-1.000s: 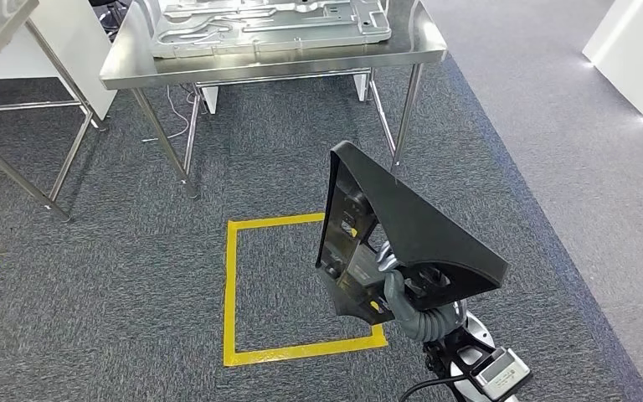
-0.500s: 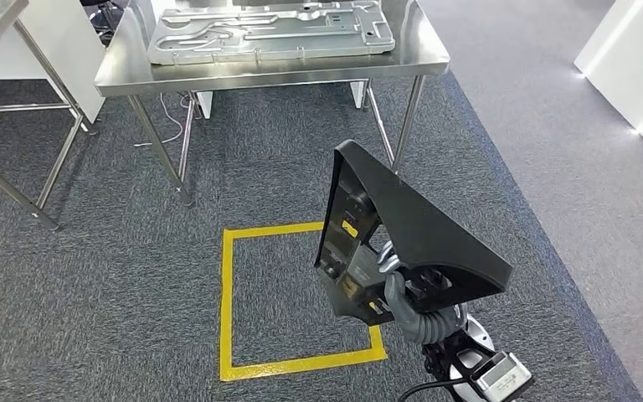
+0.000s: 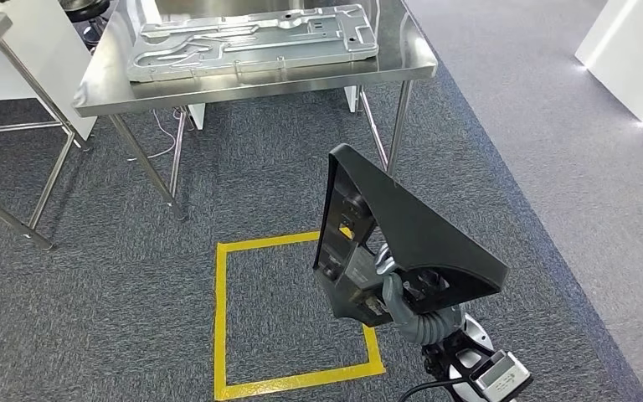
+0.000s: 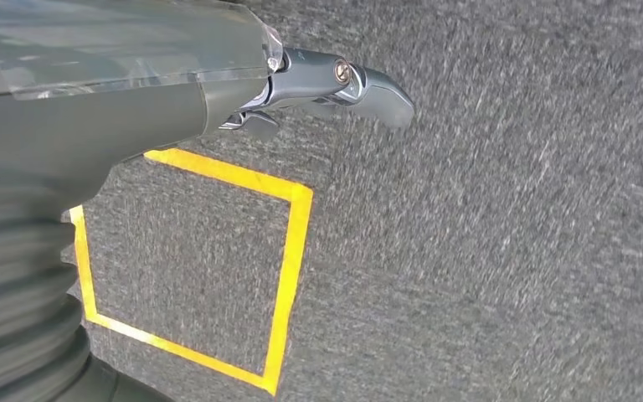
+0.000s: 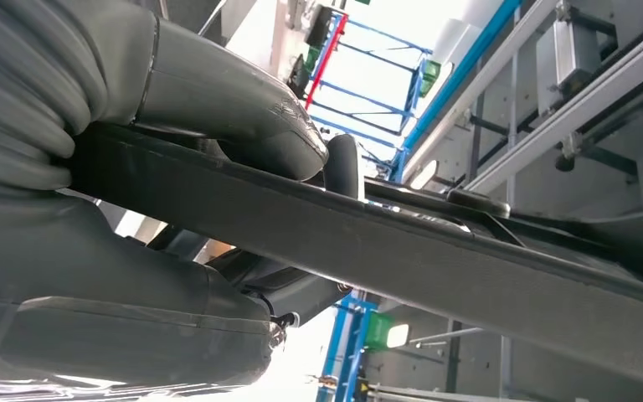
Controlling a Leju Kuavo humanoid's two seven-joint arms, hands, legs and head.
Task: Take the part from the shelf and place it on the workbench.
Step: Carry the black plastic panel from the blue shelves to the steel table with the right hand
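A black, roughly triangular plastic part [image 3: 419,226] stands upright in front of me, and my right hand [image 3: 408,308] grips it at its lower edge. In the right wrist view the thick grey fingers [image 5: 234,109] wrap over the part's dark edge [image 5: 435,251]. The steel workbench [image 3: 406,60] stands ahead beyond the part, carrying a large pressed metal panel [image 3: 251,38]. My left hand [image 4: 318,84] hangs over the carpet, fingers stretched out, holding nothing.
A yellow taped square [image 3: 218,318] marks the grey carpet between me and the workbench; the same yellow taped square [image 4: 289,251] lies under my left hand. A second steel table's legs [image 3: 17,167] stand at the left. A white block [image 3: 636,59] sits far right.
The whole picture has shifted: the camera moved, so the workbench and yellow square sit lower and further left. The part stays in my right hand's grip, held the same way.
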